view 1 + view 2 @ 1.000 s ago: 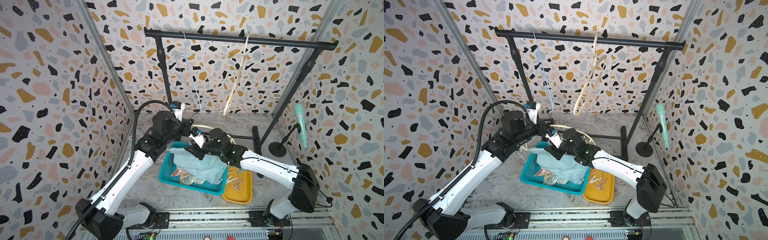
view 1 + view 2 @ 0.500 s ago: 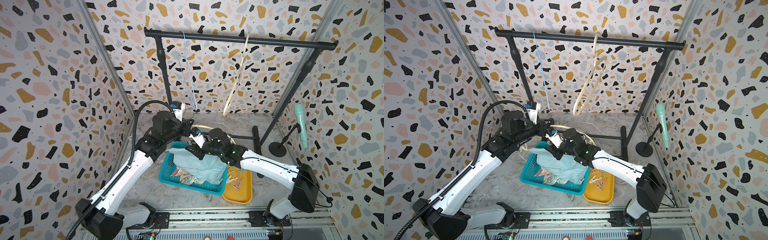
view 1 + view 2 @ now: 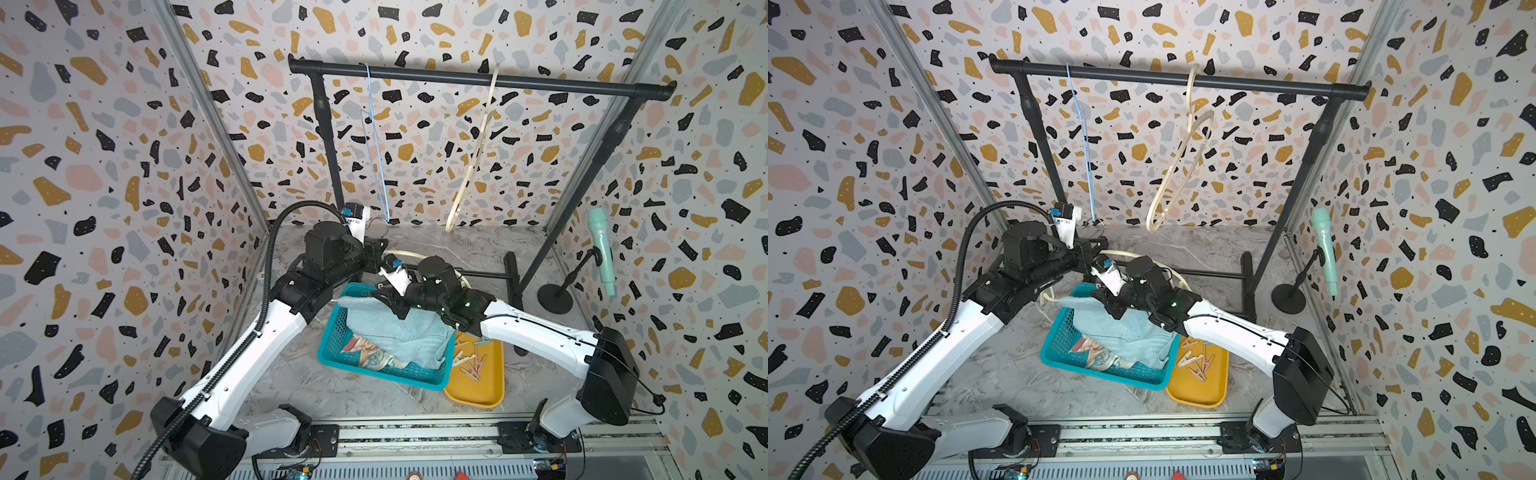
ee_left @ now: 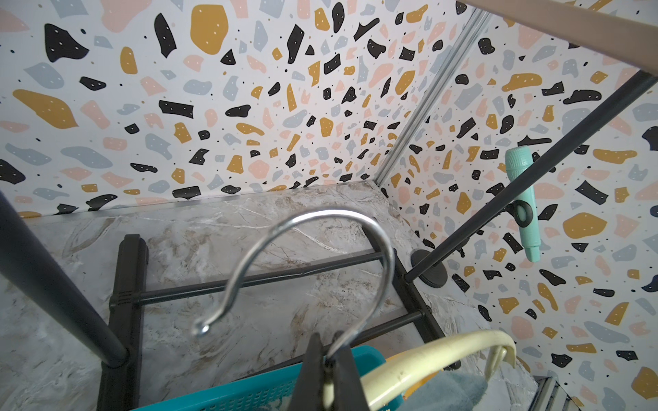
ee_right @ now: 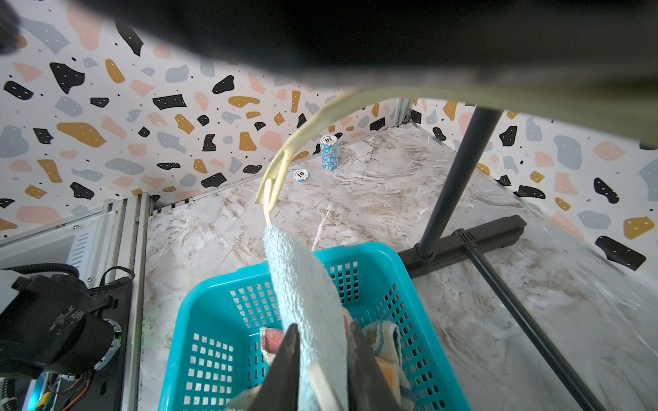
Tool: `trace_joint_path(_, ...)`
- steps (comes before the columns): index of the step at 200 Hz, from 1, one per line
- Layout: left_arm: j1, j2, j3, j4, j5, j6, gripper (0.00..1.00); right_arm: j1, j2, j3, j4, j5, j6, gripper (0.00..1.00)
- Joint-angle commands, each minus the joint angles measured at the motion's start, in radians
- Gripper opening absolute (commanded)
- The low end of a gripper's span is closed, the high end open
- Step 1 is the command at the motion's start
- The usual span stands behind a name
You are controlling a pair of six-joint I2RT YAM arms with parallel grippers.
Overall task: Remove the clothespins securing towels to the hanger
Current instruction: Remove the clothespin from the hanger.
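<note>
The left pincer (image 4: 329,356) is clenched on the stem of the metal hook (image 4: 388,259) of a cream hanger (image 4: 427,351), holding it over the far rim of the teal basket (image 3: 332,351), with the hook curving up and away from the fingers. A light-blue towel (image 3: 390,328) hangs from that hanger and spills down into the basket, covering most of it. Partly under it in the basket lies a striped towel (image 5: 386,341) in orange and blue. The right pincer (image 5: 322,341) reaches in from the other side with one finger on each face of the hanging light-blue towel, and a pale strip (image 5: 320,388) sits against the cloth between the jaws. I cannot tell whether that strip is a clothespin or part of the hanger, nor whether the jaws are pressing the cloth or merely flanking it. Loose clothespins (image 3: 1196,361) lie in a heap in the yellow tray (image 3: 1196,397), which sits just beside the basket's right side on the marble desk (image 3: 340,395). Behind the arms stands a black rack (image 3: 478,79) with a blue hanger (image 3: 377,145) hooked on its rail. A mint toy microphone (image 3: 602,249) sits on a stand by the right wall, and in the right wrist view a stack of blue poker chips (image 5: 329,153) stands near the wall with one chip lying just beside it
</note>
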Motion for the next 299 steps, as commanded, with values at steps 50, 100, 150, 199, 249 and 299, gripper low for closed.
trace_joint_path(50,-0.004,-0.005,0.034,0.069,0.022,0.005,0.00,0.001,-0.018,0.036,0.028,0.024,0.011,0.00)
trace_joint_path(100,-0.005,-0.012,0.024,0.080,0.013,0.004,0.00,0.001,-0.035,0.024,0.049,0.043,0.018,0.00)
trace_joint_path(150,-0.004,-0.012,0.019,0.084,0.010,0.002,0.00,0.000,-0.056,0.011,0.077,0.059,0.027,0.00)
trace_joint_path(199,-0.004,-0.011,0.018,0.085,0.009,0.003,0.00,0.003,-0.081,0.005,0.092,0.059,0.041,0.00)
trace_joint_path(249,-0.004,-0.009,0.018,0.087,0.009,0.000,0.00,0.003,-0.108,-0.001,0.101,0.050,0.050,0.00)
trace_joint_path(299,-0.004,-0.001,0.021,0.090,0.011,0.000,0.00,0.009,-0.125,-0.004,0.101,0.034,0.057,0.00)
